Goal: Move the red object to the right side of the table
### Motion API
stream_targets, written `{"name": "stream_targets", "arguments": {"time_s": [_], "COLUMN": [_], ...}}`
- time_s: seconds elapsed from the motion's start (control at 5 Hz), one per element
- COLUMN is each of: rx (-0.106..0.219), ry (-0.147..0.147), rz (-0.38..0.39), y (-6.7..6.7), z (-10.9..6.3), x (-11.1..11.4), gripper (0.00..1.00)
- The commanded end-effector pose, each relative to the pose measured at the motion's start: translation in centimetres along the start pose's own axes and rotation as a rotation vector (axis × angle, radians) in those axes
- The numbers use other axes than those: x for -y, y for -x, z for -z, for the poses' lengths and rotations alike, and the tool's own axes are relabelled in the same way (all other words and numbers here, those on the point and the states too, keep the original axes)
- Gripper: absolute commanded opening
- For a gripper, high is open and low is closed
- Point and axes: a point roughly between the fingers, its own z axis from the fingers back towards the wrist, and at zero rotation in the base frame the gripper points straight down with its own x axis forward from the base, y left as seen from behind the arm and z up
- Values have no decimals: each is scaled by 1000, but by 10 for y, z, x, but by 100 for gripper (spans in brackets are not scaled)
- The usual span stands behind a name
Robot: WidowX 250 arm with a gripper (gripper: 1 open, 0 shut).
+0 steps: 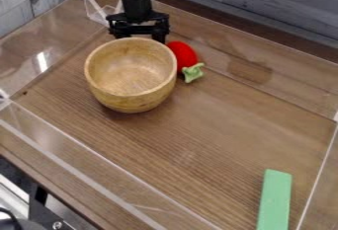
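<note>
From my seat I see 1 round wooden bowl (130, 74) on the brown wood-grain desk (199, 125), toward its far left part. The small red toy fruit with a green leafy end (184, 55) lies just beside the bowl on its right, the leafy end nearest me. The black gripper (138, 29) hangs behind the bowl's far rim, left of the fruit. The flat light-green bar (275, 199) lies at the near right corner, well apart from the rest.

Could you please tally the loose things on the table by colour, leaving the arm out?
Light wood: 1, the wooden bowl
Red: 1, the red toy fruit with a green leafy end, beside the bowl
Light green: 1, the flat bar near the front right corner
Total: 3
</note>
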Motion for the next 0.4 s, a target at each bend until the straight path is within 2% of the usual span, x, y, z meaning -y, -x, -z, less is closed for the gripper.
{"name": "stream_targets", "arguments": {"time_s": [0.0,0.2], "rx": [91,82], "ry": [1,8], "rz": [62,95], "y": [-10,-5], "z": [-34,-33], "x": [21,32], "gripper": [100,100]}}
